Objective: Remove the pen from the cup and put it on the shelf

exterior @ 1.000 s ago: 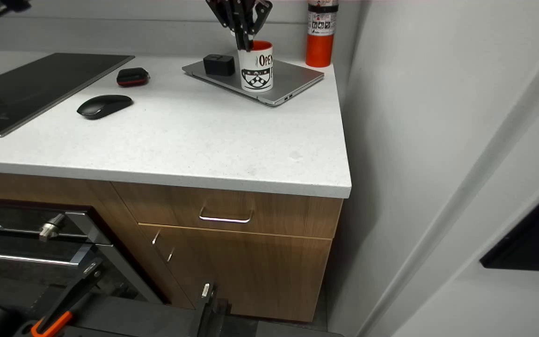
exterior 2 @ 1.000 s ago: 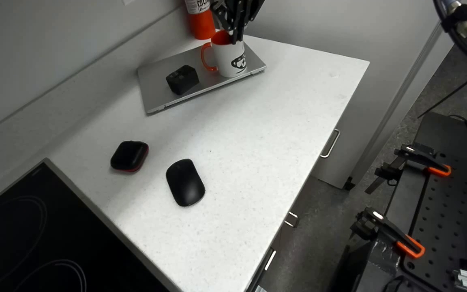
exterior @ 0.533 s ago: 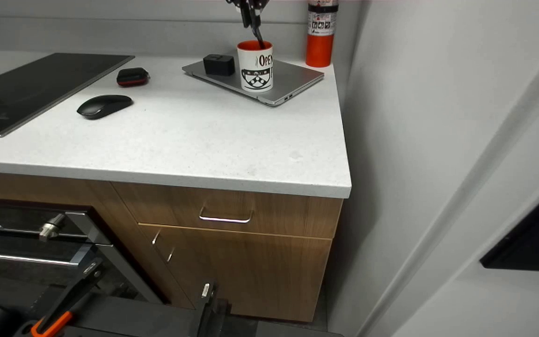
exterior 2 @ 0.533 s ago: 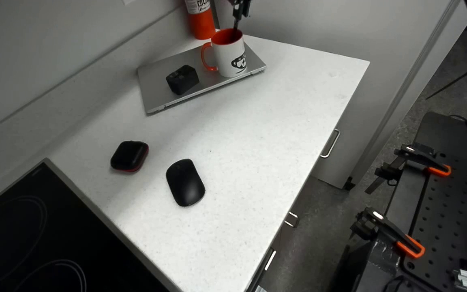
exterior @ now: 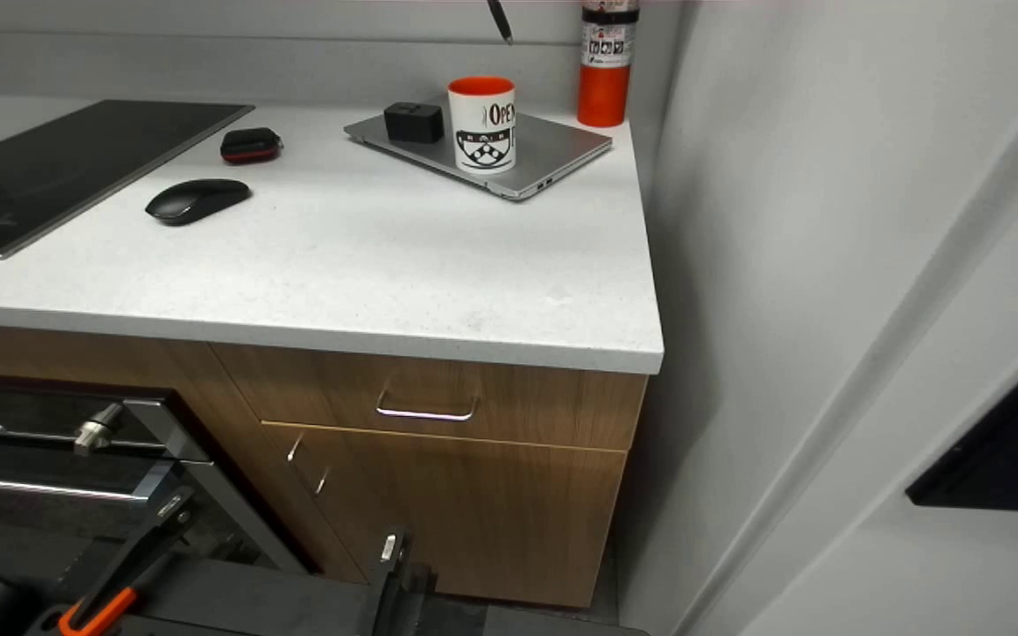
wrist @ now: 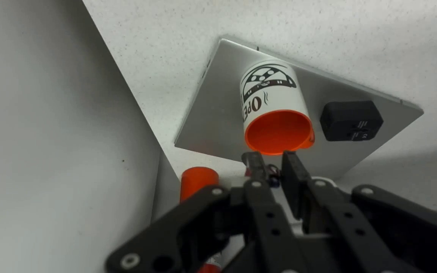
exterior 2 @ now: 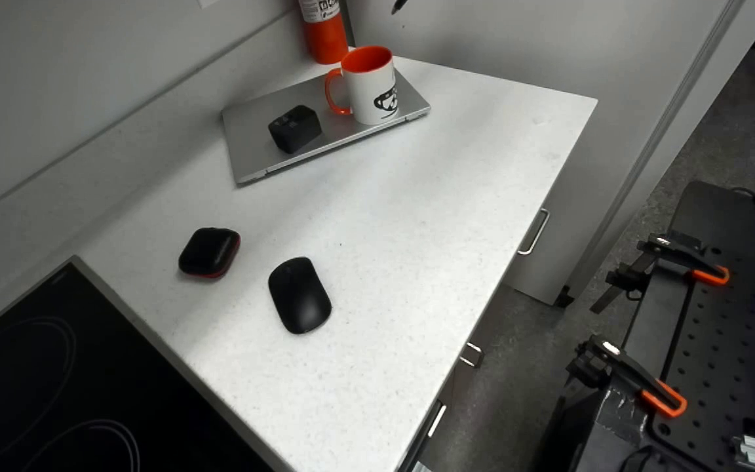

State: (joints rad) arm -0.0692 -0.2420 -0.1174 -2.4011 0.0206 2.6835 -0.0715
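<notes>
I judge the pull done: the pen (exterior: pixel 500 22) is out of the mug (exterior: pixel 482 128) and in the air, its upper part cut off by the top edge in both exterior views. Long axis slanted, tip down. In an exterior view the tip points to five o'clock; in an exterior view the pen (exterior 2: pixel 399 6) points between seven and eight.

End effector (wrist: pixel 273 161) shows only on my wrist view: fingers (wrist: pixel 294 167) close together, something dark and blurred between. I read it as clamped on the pen, as nothing else in sight holds it up.

What the move turns on: the mug, on a grey laptop (exterior: pixel 549 148), lies near seven o'clock from the pen in both exterior views. Front stretch of tabletop (exterior: pixel 403 265), my goal, runs past it at six. On the wrist view, mug at twelve from the fingertips, black block (wrist: pixel 352 120) at two. So I'd travel toward eleven, tip kept above the rim, then lower and lay the axis flatter. Tip probably lands first; it could pivot the pen.
</notes>
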